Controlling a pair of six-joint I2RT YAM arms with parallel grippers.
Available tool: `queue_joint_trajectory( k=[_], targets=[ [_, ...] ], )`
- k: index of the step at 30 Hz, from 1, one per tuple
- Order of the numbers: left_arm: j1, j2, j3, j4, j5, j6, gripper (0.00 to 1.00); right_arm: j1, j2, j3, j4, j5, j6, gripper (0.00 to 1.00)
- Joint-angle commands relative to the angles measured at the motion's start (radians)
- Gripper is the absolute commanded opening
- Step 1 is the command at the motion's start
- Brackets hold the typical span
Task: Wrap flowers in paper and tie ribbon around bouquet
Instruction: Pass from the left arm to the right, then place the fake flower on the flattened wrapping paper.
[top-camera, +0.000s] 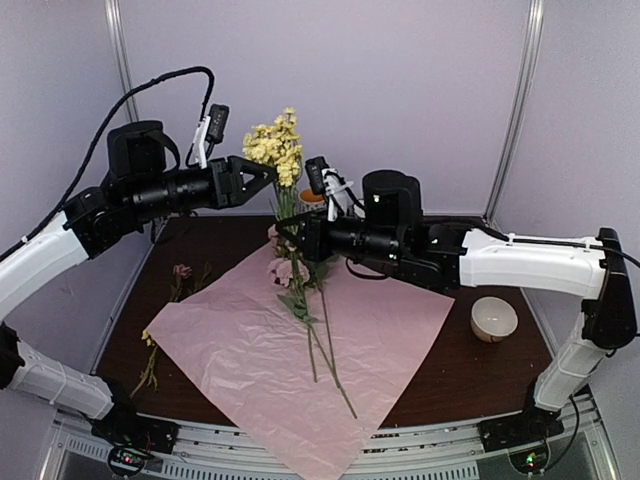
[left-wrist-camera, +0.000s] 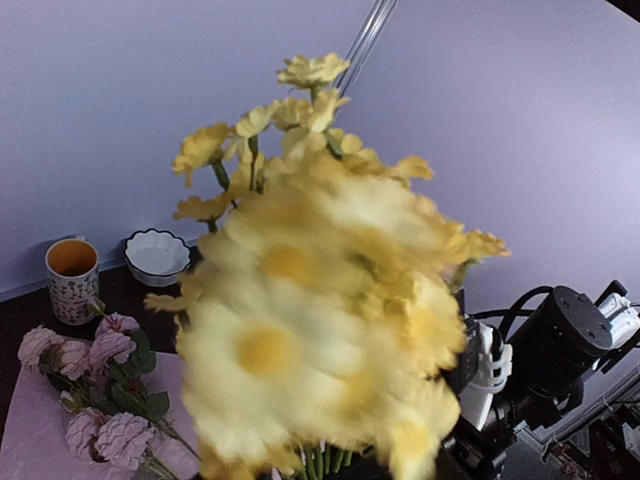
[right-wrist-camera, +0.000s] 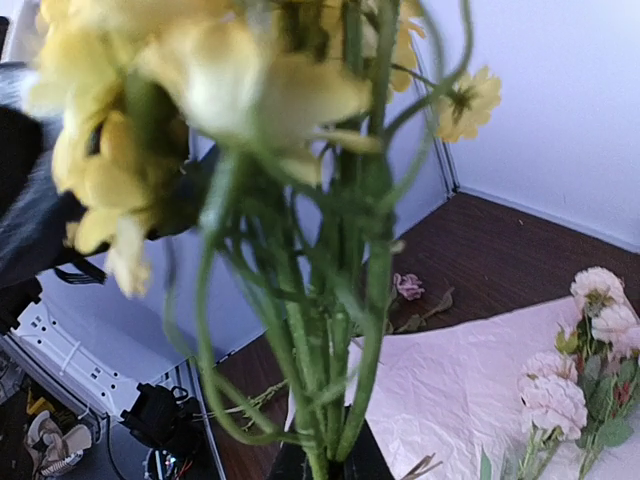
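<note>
Small yellow blossoms (left-wrist-camera: 300, 330) on thin green stems fill both wrist views, blurred and close to each lens. They stand upright in the air above the far edge of the paper.

Beneath them, the dark brown table (top-camera: 200, 250) carries a large sheet of thin, creased pink-lilac wrapping paper (top-camera: 250, 350), laid cornerwise toward the arms' bases. The right gripper (top-camera: 290, 236) reaches in from the right and is clenched on the green stems low down, so it alone seems to carry the bunch. The left gripper (top-camera: 262, 176) sits level with the flower heads, just beside them. Its fingers are hidden behind petals in its own view and too dark from above, so I cannot tell whether they are parted.

Pale pink carnations (top-camera: 283, 268) with green leaves lie on the paper's far part, their long stems running toward its near corner. A round white bowl (top-camera: 493, 318) sits on the table right of the sheet, and a small patterned cup (left-wrist-camera: 72, 280) stands at the back. No ribbon is in view.

The main risk is the thin stems sliding or swivelling in the right gripper, tipping the heavy heads over. If the left gripper closes at head height, it could crush petals. Lowering the bunch carelessly could drag the light paper or knock the pink carnations askew.
</note>
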Motion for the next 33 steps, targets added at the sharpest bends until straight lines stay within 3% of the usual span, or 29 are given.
queue_joint_trajectory(
  k=[1,5,10,12,13,15,17,22,27,33],
  targets=[
    [0.003,0.014,0.157,-0.277,-0.190,0.102,0.88,-0.063,0.002,0.030,-0.191,0.104,0.144,0.00],
    [0.096,0.085,0.278,-0.625,-0.368,0.144,0.91,-0.135,0.112,0.004,-0.311,-0.071,0.312,0.00],
    [0.311,0.092,0.176,-0.733,-0.407,0.147,0.90,-0.146,0.223,-0.091,-0.258,-0.139,0.380,0.03],
    [0.395,0.094,0.117,-0.737,-0.436,0.143,0.89,-0.157,0.244,-0.129,-0.206,-0.153,0.422,0.11],
    [0.445,0.099,0.091,-0.734,-0.444,0.150,0.88,-0.159,0.248,-0.140,-0.198,-0.152,0.432,0.20],
    [0.508,0.119,0.037,-0.722,-0.472,0.168,0.84,-0.158,0.244,-0.142,-0.209,-0.144,0.428,0.47],
    [0.563,0.160,0.009,-0.715,-0.484,0.190,0.81,-0.156,0.222,-0.130,-0.265,-0.124,0.392,0.62],
    [0.676,0.313,-0.017,-0.693,-0.466,0.230,0.81,-0.144,0.100,-0.112,-0.472,0.043,0.256,0.78],
    [0.738,0.522,0.039,-0.683,-0.384,0.275,0.77,-0.138,-0.011,-0.140,-0.540,0.124,0.206,0.84],
    [0.745,0.668,0.120,-0.651,-0.290,0.276,0.69,-0.138,-0.029,-0.143,-0.564,0.141,0.182,0.84]
  ],
)
